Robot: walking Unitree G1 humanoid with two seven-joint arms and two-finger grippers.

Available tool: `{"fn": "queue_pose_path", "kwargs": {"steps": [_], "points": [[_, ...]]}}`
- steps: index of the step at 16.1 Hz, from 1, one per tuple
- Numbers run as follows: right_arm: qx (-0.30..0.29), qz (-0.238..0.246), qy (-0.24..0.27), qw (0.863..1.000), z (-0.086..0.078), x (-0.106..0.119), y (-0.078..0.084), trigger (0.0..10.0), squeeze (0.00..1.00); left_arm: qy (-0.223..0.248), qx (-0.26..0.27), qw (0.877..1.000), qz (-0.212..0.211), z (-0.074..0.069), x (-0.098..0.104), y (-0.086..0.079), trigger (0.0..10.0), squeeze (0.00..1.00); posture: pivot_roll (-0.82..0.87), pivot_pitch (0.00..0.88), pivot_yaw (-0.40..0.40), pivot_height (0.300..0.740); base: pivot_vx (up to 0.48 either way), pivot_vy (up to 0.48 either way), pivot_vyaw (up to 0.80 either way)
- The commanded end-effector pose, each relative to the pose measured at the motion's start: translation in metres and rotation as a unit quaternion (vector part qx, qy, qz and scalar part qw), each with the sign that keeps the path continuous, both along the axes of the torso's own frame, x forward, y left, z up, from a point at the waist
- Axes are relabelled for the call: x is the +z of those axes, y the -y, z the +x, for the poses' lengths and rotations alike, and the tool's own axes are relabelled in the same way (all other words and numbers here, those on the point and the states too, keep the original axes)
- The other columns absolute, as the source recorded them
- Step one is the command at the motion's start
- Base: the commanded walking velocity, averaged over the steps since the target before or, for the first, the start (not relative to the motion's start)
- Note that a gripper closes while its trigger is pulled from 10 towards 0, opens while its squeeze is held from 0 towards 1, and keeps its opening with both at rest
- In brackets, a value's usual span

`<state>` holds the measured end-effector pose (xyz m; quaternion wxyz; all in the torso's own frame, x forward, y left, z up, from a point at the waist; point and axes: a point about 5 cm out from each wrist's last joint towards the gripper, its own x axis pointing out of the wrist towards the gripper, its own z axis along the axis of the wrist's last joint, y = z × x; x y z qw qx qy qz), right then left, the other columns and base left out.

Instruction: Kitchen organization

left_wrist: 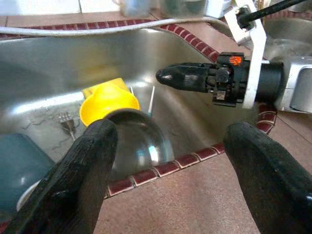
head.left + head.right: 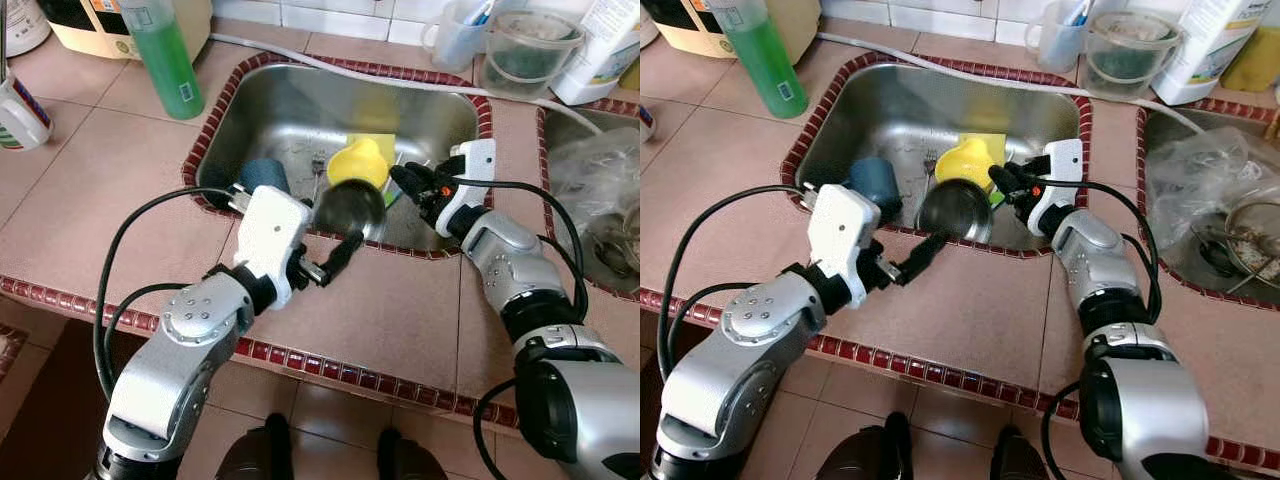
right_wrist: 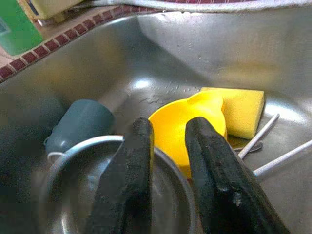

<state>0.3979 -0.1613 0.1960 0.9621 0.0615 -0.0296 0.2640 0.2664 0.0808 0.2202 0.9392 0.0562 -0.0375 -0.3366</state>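
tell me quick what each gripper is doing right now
Left gripper: open, empty, at the sink's near rim.
Right gripper: fingers nearly together, empty, over the steel bowl.

A green soap bottle [image 2: 163, 55] stood behind the sink's [image 2: 270, 85] left corner, a plastic bag [image 2: 1200, 180] lay to its right.

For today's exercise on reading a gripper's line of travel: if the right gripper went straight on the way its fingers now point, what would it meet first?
Most likely the yellow cup. The right gripper points into the sink, just above the steel bowl. Depth is unclear, so it might graze the bowl's rim first.
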Motion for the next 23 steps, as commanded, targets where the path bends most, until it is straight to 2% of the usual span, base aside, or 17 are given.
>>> {"fn": "queue_pose_path", "kwargs": {"steps": [1,4,5,7,9,10,14,17,19,22,23], "points": [[-0.001,0.012,-0.017,1.0,-0.004,-0.014,-0.002,10.0,1.0,0.009,-0.001,1.0,-0.004,-0.003,0.004,-0.001,10.0,0.0,0.06,0.308,0.047,0.74,0.0,0.0,0.0],[-0.01,0.022,-0.012,1.0,-0.006,-0.019,-0.004,10.0,1.0,0.02,0.007,1.0,0.005,-0.001,0.005,-0.002,10.0,0.0,0.07,0.291,0.05,0.74,0.0,0.0,0.0],[-0.012,0.036,-0.01,0.999,-0.009,-0.023,-0.005,10.0,1.0,0.026,0.026,0.999,0.019,0.002,0.003,-0.004,10.0,0.0,0.07,0.278,0.054,0.74,0.0,0.0,0.0],[-0.018,0.044,-0.011,0.999,-0.011,-0.027,-0.006,10.0,1.0,0.012,0.034,0.999,0.012,0.005,0.001,-0.005,10.0,0.0,0.07,0.267,0.057,0.74,0.0,0.0,0.0],[-0.029,0.051,-0.01,0.998,-0.014,-0.03,-0.006,10.0,1.0,0.023,0.055,0.998,0.017,0.008,0.0,-0.008,10.0,0.0,0.07,0.248,0.058,0.74,0.0,0.0,0.0],[-0.035,0.071,-0.008,0.997,-0.014,-0.028,-0.007,10.0,1.0,0.022,0.063,0.998,0.018,0.011,-0.001,-0.008,10.0,0.0,0.06,0.235,0.061,0.74,0.0,0.0,0.0],[-0.038,0.074,0.021,0.996,-0.023,-0.023,-0.014,10.0,1.0,0.047,0.091,0.995,0.01,0.02,0.0,-0.009,10.0,0.0,0.04,0.181,0.06,0.74,0.0,0.0,0.0],[-0.045,0.081,0.029,0.995,-0.032,-0.023,-0.017,10.0,1.0,0.045,0.131,0.99,0.038,0.031,-0.008,-0.014,10.0,0.0,0.03,0.159,0.055,0.74,0.0,0.0,0.0],[-0.074,0.082,0.037,0.993,-0.039,-0.024,-0.018,10.0,1.0,0.049,0.164,0.985,0.031,0.039,-0.011,-0.021,10.0,0.0,0.0,0.124,0.05,0.74,0.0,0.0,0.0],[-0.106,0.075,0.048,0.99,-0.047,-0.027,-0.017,10.0,1.0,0.03,0.194,0.98,0.027,0.048,-0.023,-0.022,10.0,0.0,-0.02,0.081,0.036,0.74,0.0,0.0,0.0],[-0.121,0.057,0.072,0.988,-0.052,-0.03,-0.013,10.0,1.0,0.031,0.193,0.98,0.035,0.051,-0.028,-0.02,10.0,0.0,-0.02,0.065,0.033,0.74,0.0,0.0,0.0]]}}
